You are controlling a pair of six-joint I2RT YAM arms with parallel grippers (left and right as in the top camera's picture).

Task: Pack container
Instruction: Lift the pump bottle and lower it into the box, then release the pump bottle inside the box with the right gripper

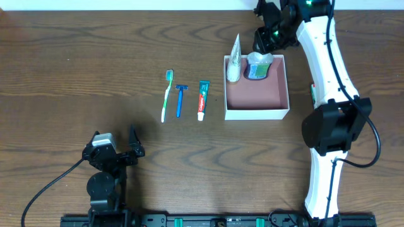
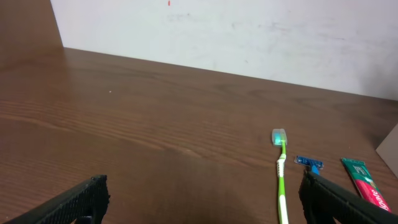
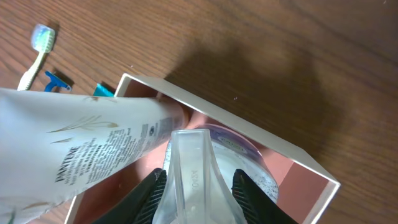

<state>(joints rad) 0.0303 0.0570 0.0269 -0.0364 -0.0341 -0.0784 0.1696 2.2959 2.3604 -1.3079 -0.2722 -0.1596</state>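
**Lettering**
- White tube point(image 3: 81, 155): "PANTENE" is printed in grey along its side, with blocks of small print beside it that cannot be read. A faint leaf motif is seen further up the tube.
- Toothpaste tube point(image 2: 362, 182): a green body with a red panel carrying white lettering. The lettering is cut by the lower right edge of the left wrist view and cannot be read in full.
- Clear-capped bottle point(image 3: 193, 171): raised marks are moulded into the clear plastic but are too faint to read. A purple band is seen just behind the cap.

**Grippers**
- Right gripper point(image 3: 196, 202): its black fingers point(image 3: 144, 198) are closed partway on the clear-capped bottle, one pressed to each side of the cap. The bottle is held over the upper part of the container, against the white tube.
- Left gripper point(image 2: 204, 186): its fingers point(image 2: 68, 205) are spread wide at the lower corners of its wrist view. Nothing is held or touched, and the toothbrush shows between them, on the table beyond.

**Placement**
- Container point(image 1: 281, 94): it sits right of centre in the overhead view, with white walls and a pink floor. The white tube leans in its upper left corner and the bottle is beside it along the upper wall.
- Toothbrush point(image 1: 166, 94), razor point(image 1: 181, 99) and toothpaste tube are laid side by side at centre frame, left of the container and apart from it.
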